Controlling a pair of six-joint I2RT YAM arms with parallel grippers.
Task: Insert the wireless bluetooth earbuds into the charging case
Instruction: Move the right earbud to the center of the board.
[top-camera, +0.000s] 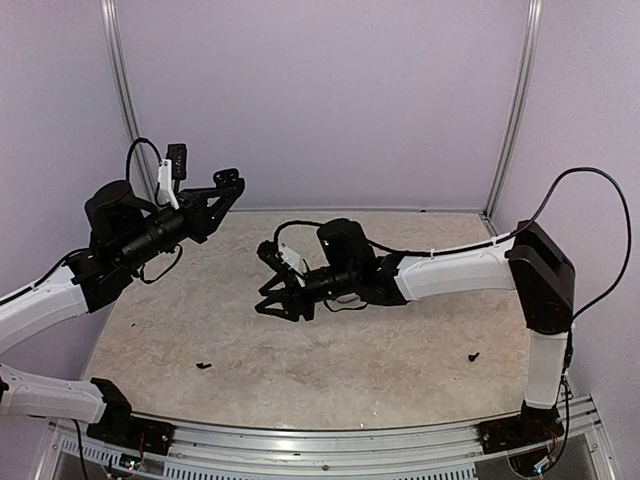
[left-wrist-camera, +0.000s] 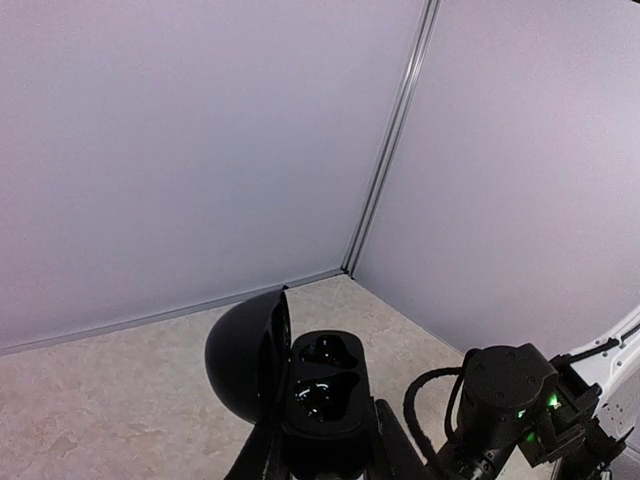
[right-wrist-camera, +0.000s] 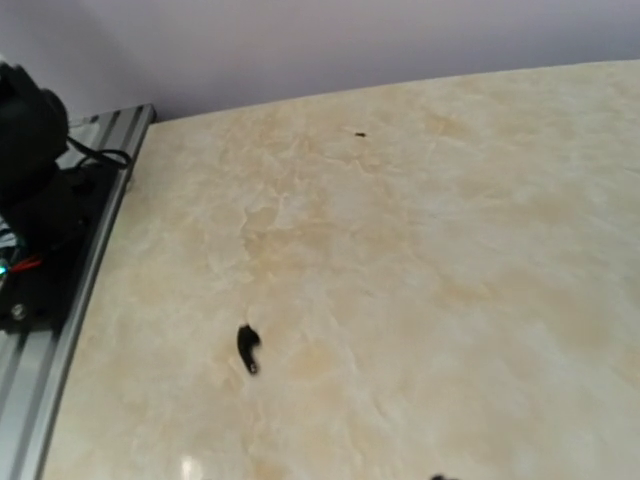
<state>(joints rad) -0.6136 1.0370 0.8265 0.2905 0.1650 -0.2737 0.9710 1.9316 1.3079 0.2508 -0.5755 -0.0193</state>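
Left gripper (top-camera: 226, 186): raised over the far-left part of the table (top-camera: 400, 380), clenched on the charging case (left-wrist-camera: 322, 398). The case is a black clamshell held off the surface, with its lid (left-wrist-camera: 245, 355) swung open to the left and two glossy wells showing. Earbud (top-camera: 204, 366): small, black, lying near-left on the table, well apart from the case. Right gripper (top-camera: 264, 280): low over mid-table, pointing left, jaws apart and grasping nothing; its arm spans the right half. Second earbud (top-camera: 473, 356): black, near-right, on the table nearer than that forearm.

Overhead and wrist views share the table (top-camera: 400, 350).
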